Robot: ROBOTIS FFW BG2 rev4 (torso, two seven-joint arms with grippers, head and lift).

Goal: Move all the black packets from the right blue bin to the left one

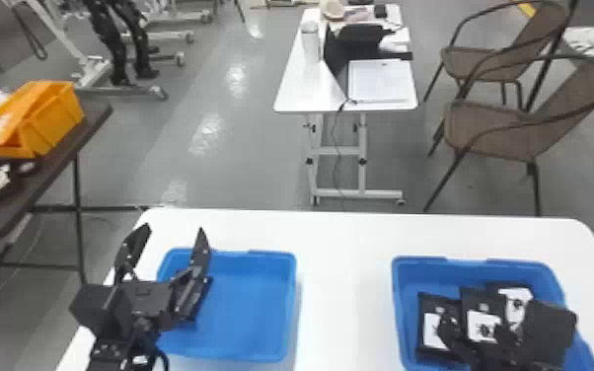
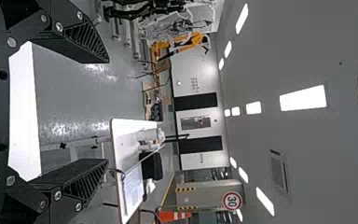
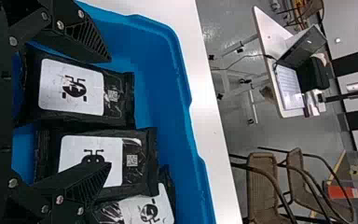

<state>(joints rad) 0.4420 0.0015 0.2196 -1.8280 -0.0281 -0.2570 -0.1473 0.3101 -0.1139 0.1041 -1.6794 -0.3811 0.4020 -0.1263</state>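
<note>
The table (image 1: 345,276) holds black packets (image 1: 484,299) with white labels (image 3: 72,87).

We've got smooth, semi-matt plastic on the left blue bin (image 1: 246,301) and right blue bin (image 1: 451,274). Black packets (image 3: 140,168) look like glossy, wrinkled plastic film; we read the white labels (image 3: 51,88) as smooth, the floor (image 1: 212,167) as glossy.

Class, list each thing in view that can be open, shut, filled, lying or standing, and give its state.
Left gripper: open
Right gripper: open
Left blue bin: open-topped, bare floor showing
Right blue bin: open-topped, holding packets
Black packets: three seen, lying white labels up
Laptop: open
Brown chairs: standing upright, unoccupied
</note>
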